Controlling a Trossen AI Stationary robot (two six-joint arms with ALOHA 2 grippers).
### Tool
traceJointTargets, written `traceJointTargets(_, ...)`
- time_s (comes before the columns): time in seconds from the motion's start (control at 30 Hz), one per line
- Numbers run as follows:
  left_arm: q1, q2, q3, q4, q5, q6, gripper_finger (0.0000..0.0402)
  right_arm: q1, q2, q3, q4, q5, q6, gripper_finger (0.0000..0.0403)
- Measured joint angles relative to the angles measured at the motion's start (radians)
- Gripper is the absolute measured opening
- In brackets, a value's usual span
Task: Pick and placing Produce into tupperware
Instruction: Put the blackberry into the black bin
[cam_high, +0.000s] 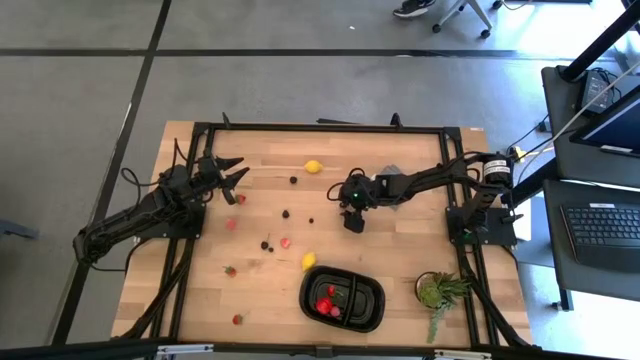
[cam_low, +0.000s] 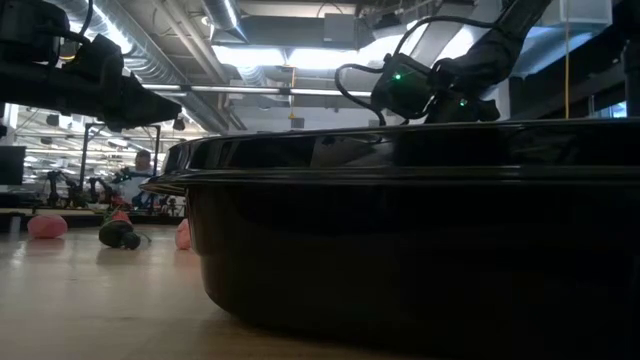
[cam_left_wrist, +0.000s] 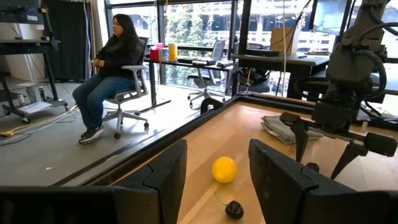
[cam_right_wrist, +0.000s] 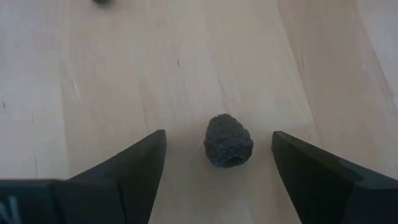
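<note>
- Right up against the low camera sits the black tupperware tray (cam_low: 420, 240), its dark wall filling most of that view; from above it lies near the front edge of the wooden table (cam_high: 400, 250), with red strawberry pieces (cam_high: 327, 304) in one compartment.
- Over the middle of the table the right gripper (cam_high: 352, 222) points down, fingers spread apart with nothing between them yet; its wrist camera shows a dark bumpy berry (cam_right_wrist: 229, 140) lying on the wood in the gap, touching neither finger.
- Off to the far left the left gripper (cam_high: 233, 172) hangs above the table, its fingers parted and empty.
- Ahead of that gripper lies a yellow lemon (cam_high: 314, 167) near the far edge, and a small dark berry (cam_high: 293, 180) just beside it.
- Another lemon (cam_high: 309, 261) rests just beside the tray's far left corner.
- Loose red bits (cam_high: 231, 224) and tiny dark berries (cam_high: 267, 244) are scattered across the left-centre of the table, well apart from the tray.
- Near the front right corner stands a green potted plant (cam_high: 439, 291).
- Beyond the table a person (cam_left_wrist: 112, 68) sits on an office chair.
</note>
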Motion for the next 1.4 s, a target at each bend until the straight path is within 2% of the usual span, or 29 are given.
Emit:
traceJointTargets(0.13, 0.0, 0.0, 0.0, 0.0, 0.0, 0.0, 0.0165, 0.0, 0.0, 0.0, -0.001, 0.0, -0.001, 0.0272)
traceJointTargets(0.3, 0.0, 0.0, 0.0, 0.0, 0.0, 0.0, 0.0165, 0.0, 0.0, 0.0, -0.001, 0.001, -0.001, 0.0227)
traceJointTargets(0.53, 0.0, 0.0, 0.0, 0.0, 0.0, 0.0, 0.0165, 0.0, 0.0, 0.0, -0.002, 0.04, -0.004, 0.018)
traceJointTargets(0.73, 0.0, 0.0, 0.0, 0.0, 0.0, 0.0, 0.0165, 0.0, 0.001, 0.0, -0.002, 0.04, -0.005, 0.0167)
traceJointTargets(1.2, 0.0, 0.0, 0.0, 0.0, 0.0, 0.0, 0.0165, 0.0, 0.035, 0.002, 0.009, 0.04, 0.006, 0.0164)
traceJointTargets(1.4, 0.0, 0.0, 0.0, 0.0, 0.0, 0.0, 0.0165, 0.0, 0.039, 0.002, 0.015, 0.04, 0.021, 0.0127)
